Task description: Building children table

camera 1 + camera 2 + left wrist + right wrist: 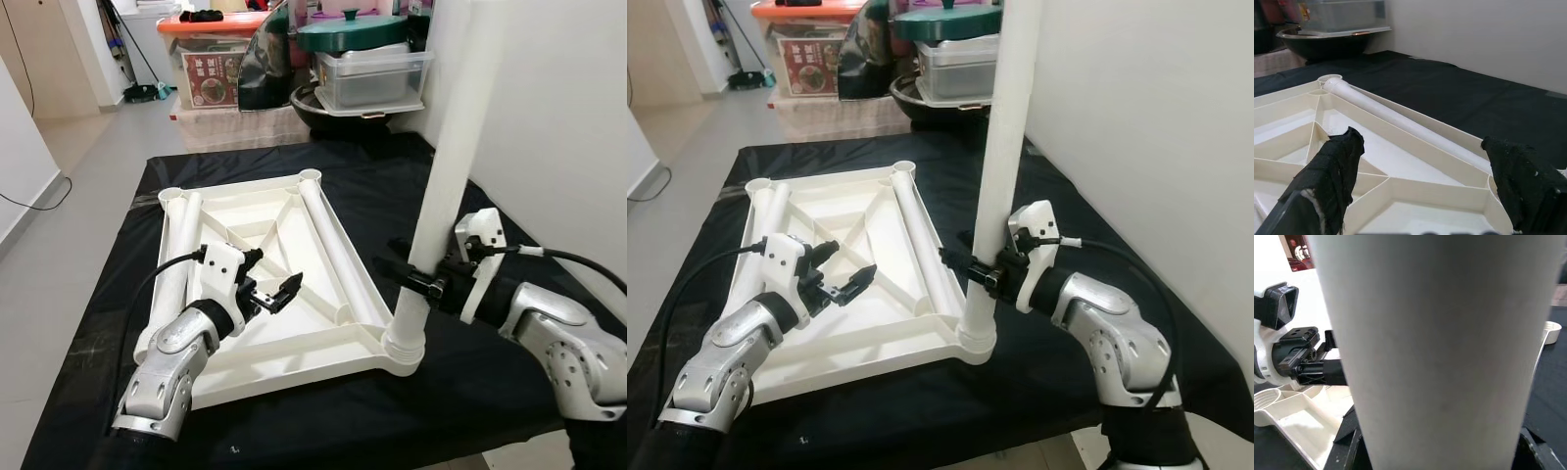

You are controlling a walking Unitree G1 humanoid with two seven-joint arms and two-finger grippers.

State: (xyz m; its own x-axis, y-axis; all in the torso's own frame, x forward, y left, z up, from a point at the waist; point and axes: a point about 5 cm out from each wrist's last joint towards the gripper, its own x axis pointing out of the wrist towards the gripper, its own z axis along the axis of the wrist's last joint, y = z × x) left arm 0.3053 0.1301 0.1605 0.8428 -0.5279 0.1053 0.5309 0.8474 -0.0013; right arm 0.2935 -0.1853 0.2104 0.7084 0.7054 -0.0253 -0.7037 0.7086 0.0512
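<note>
**White leg upright in its socket, and prone to lean**

White plastic leg (pixel 446 171) stands in the upturned tabletop's (pixel 269 294) corner socket, clenched by the right tool (pixel 423 279). Judged risk: a skewed push could jam it or drag the tabletop across the black cloth (pixel 470 392). The left tool (pixel 277 291) rests released among the ribs. Around it lie three loose legs (pixel 338 250), and beyond them storage boxes (pixel 372 73).
</note>
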